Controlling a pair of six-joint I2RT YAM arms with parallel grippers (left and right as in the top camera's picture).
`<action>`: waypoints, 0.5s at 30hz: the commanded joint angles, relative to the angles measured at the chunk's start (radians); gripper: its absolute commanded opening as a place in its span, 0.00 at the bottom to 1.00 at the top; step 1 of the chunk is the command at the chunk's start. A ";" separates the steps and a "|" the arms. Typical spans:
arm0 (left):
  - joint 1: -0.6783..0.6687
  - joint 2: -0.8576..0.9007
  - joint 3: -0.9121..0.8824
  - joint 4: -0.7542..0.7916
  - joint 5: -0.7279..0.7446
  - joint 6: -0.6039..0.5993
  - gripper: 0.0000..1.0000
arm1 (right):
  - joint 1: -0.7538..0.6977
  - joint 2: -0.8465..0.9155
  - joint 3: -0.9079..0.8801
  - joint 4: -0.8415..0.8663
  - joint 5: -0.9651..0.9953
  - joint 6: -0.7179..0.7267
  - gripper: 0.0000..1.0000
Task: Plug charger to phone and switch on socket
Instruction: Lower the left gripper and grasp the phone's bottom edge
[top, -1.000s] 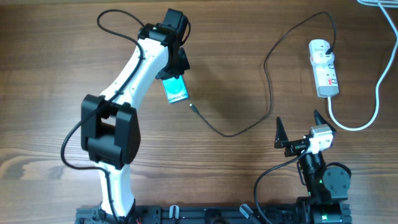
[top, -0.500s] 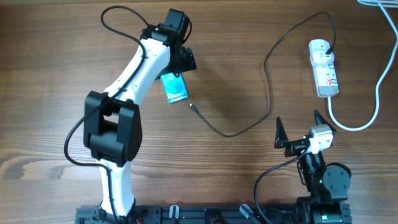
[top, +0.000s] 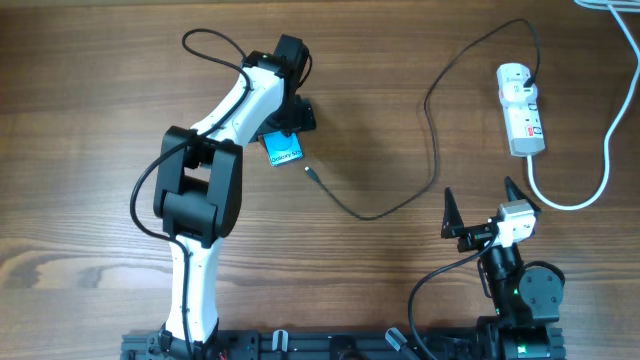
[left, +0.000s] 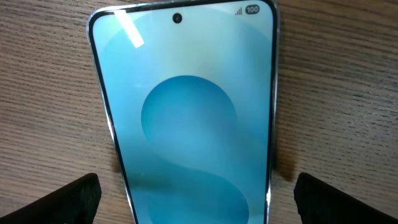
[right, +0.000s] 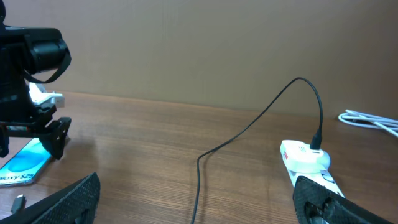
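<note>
The phone (top: 286, 151) lies flat on the wooden table, teal screen up, and fills the left wrist view (left: 189, 118). My left gripper (top: 283, 128) hovers open over its far end; both black fingertips (left: 74, 199) stand clear of the phone's sides. The charger, a thin black cable (top: 436, 150), runs from the socket (top: 522, 115) in a long curve to its metal tip (top: 310, 173), which lies just right of the phone's near end and apart from it. My right gripper (top: 482, 205) hovers open above the table's right side, holding nothing, with the cable (right: 249, 127) ahead of it.
A thick white cord (top: 600, 170) loops from the socket off the right edge. The socket (right: 305, 158) sits beside my right fingertip in the right wrist view. The left arm (top: 215, 150) reaches across the table's left half, trailing its own black wire.
My left gripper has opened and come down over the phone, which still lies on the table. The left arm's elbow has swung to the right. The right arm has not moved.
</note>
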 joint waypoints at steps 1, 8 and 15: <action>0.032 0.029 0.009 0.002 0.085 0.014 1.00 | -0.004 -0.008 -0.001 0.003 0.010 0.002 1.00; 0.090 0.063 0.009 0.011 0.230 0.014 1.00 | -0.004 -0.008 -0.001 0.003 0.010 0.001 0.99; 0.076 0.064 0.009 -0.005 0.225 -0.006 0.99 | -0.004 -0.008 -0.001 0.003 0.010 0.001 1.00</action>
